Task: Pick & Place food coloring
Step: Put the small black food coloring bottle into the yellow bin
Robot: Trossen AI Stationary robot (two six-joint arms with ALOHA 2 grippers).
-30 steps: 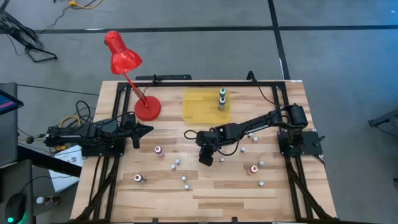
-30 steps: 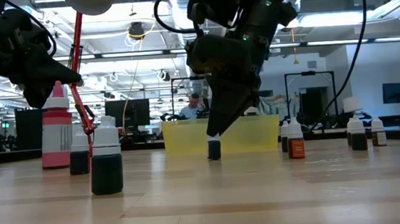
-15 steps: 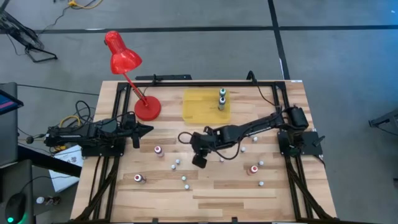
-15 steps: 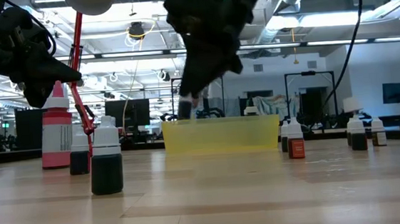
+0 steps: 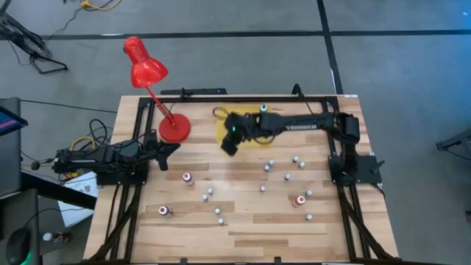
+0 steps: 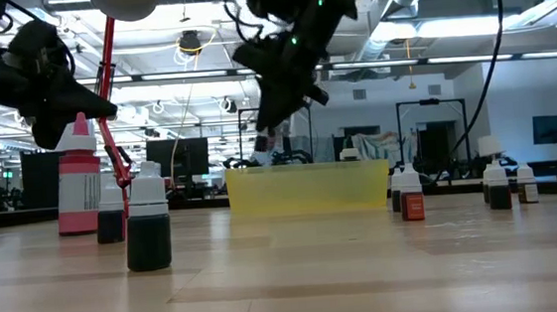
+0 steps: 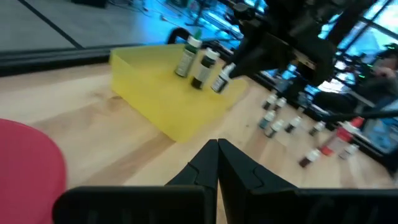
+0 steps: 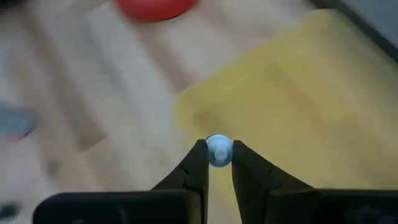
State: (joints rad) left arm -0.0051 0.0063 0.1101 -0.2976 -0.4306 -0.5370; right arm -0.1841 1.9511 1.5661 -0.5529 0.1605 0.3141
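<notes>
- Since the earlier frames, the right claw point(image 5: 229, 144) has swung from the middle of the worktop point(image 5: 280, 221) toward the far side, and now hangs above the near-left corner of the yellow tray point(image 5: 254, 138).
- Right claw: pinching a small food coloring bottle point(image 8: 218, 150) by its pale cap, held clear of the surface.
- Left claw point(image 7: 217, 163): pressed together, empty, waiting at the left side of the worktop just near of the red lamp base point(image 5: 174, 127).
- Task items: two bottles point(image 7: 196, 59) already stand upright on the far part of the tray; about fifteen more point(image 5: 187, 178) remain scattered across the near and right worktop.
- Risk, as a judgement: the grip is on the cap alone, so the bottle may swing or slip; a release at the tray's edge could tip it off, and a placement farther in could knock the standing pair.
- Hard to make out: the carried bottle's body colour; the arm hides much of the tray from above.
</notes>
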